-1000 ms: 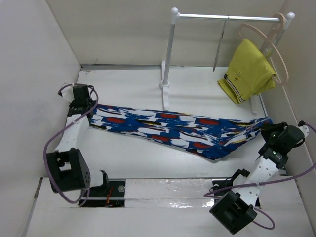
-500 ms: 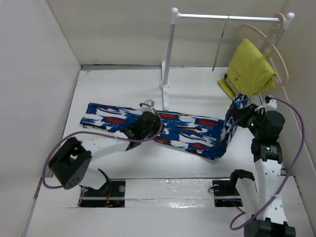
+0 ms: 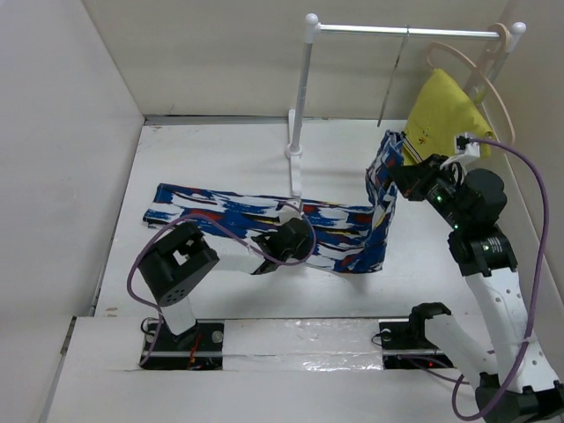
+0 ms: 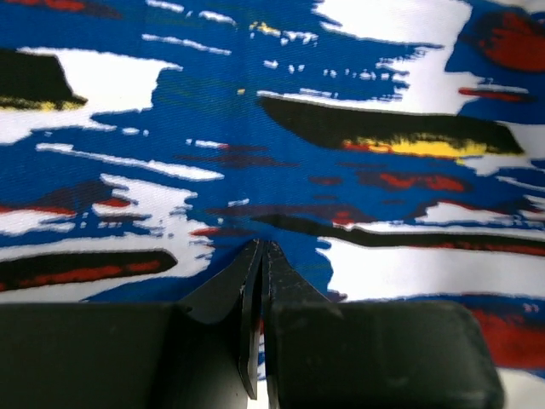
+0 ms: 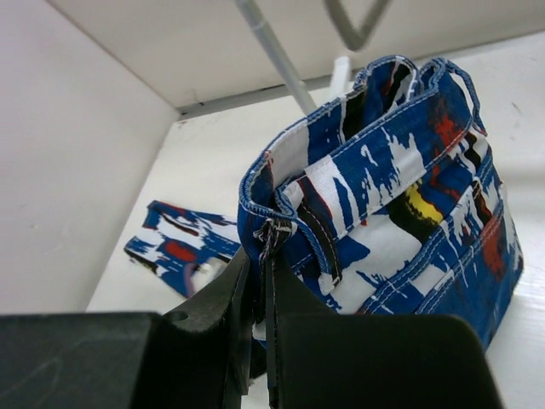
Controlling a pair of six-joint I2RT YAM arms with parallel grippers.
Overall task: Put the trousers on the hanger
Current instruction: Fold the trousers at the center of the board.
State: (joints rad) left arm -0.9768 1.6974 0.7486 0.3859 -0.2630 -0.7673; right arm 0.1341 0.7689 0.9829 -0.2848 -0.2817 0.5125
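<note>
The right pincer [image 3: 398,169] is clenched on the waistband of the trousers [image 3: 339,236] and holds that end raised above the worktop [image 3: 220,150], the cloth hanging in a fold below it. The rest of the trousers lies flat, stretching leftward across the worktop. The left pincer [image 4: 260,254] rests on the middle of the flat part, its fingers pressed together with the tips on the print. Whether any cloth is caught between them cannot be told. The hanger [image 3: 392,81] hangs from the rail [image 3: 401,33], beyond the raised waistband and apart from it, beside a yellow garment [image 3: 445,123].
</note>
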